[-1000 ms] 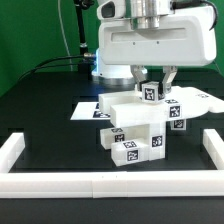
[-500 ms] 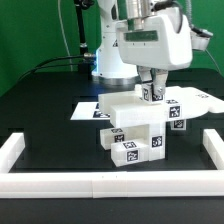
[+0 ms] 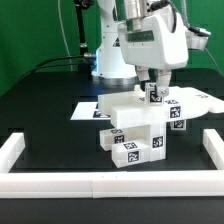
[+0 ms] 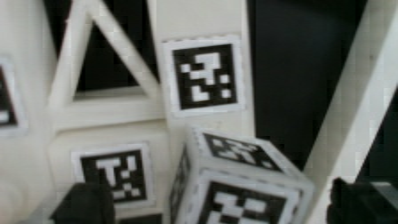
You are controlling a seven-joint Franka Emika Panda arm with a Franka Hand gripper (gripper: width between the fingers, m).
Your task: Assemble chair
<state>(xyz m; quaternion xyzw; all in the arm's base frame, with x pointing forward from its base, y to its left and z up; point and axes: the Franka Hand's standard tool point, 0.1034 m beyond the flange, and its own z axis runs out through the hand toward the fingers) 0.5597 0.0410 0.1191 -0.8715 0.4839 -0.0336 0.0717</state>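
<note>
The chair (image 3: 132,125) stands in the middle of the table as a stack of white blocky pieces with black-and-white tags. A small tagged block (image 3: 152,93) sticks up from its top at the back. My gripper (image 3: 152,83) hangs straight above this block, fingers down on either side of it. In the wrist view the block (image 4: 240,180) sits between my two dark fingertips (image 4: 80,205), with a gap on each side. The gripper (image 4: 222,208) is open. The X-braced panel (image 4: 107,80) lies behind the block.
A flat sheet of printed tags, the marker board (image 3: 84,112), lies under and behind the chair. White border rails run along the front (image 3: 70,181), the exterior view's left (image 3: 12,150) and right (image 3: 212,148). The arm's base (image 3: 105,60) stands behind.
The hand has turned about its vertical axis, from broadside to narrow-on, and has stayed at the same height over the small block. The chair pieces have not moved.
</note>
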